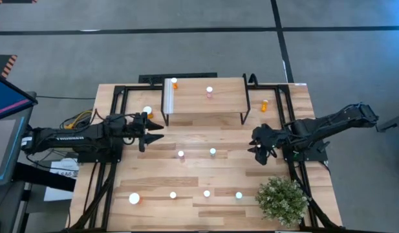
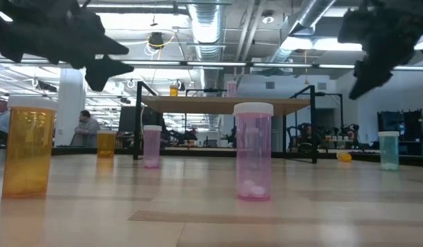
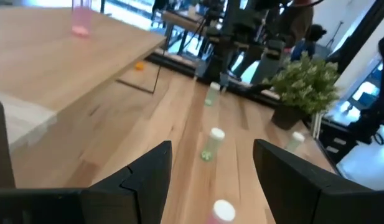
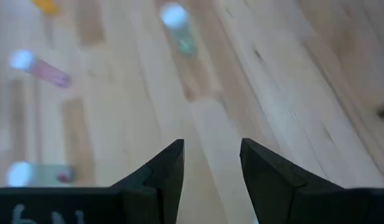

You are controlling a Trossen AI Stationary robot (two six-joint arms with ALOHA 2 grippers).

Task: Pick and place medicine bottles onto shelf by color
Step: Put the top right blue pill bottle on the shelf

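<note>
The shelf (image 1: 222,100), with its white ribbed strip (image 1: 168,96) at the left end, stands by the table's far edge. An orange bottle (image 1: 174,82) and a pink bottle (image 1: 209,92) stand on its top. Another orange bottle (image 1: 264,105) lies on the table right of the shelf, and one (image 1: 147,111) stands left of it. A pink bottle (image 1: 181,155) and a teal bottle (image 1: 213,152) stand mid-table. Several more stand in a row near the front, among them a large orange one (image 1: 134,199) and a teal one (image 1: 238,195). My left gripper (image 1: 157,131) hovers open left of centre. My right gripper (image 1: 257,149) hovers open right of the teal bottle (image 4: 179,31).
A green potted plant (image 1: 282,199) stands at the table's near right corner, close below my right arm. Black frame rails run along both table sides. The strip between the two grippers holds only the two mid-table bottles (image 3: 208,146). People sit in the room beyond the table (image 2: 84,127).
</note>
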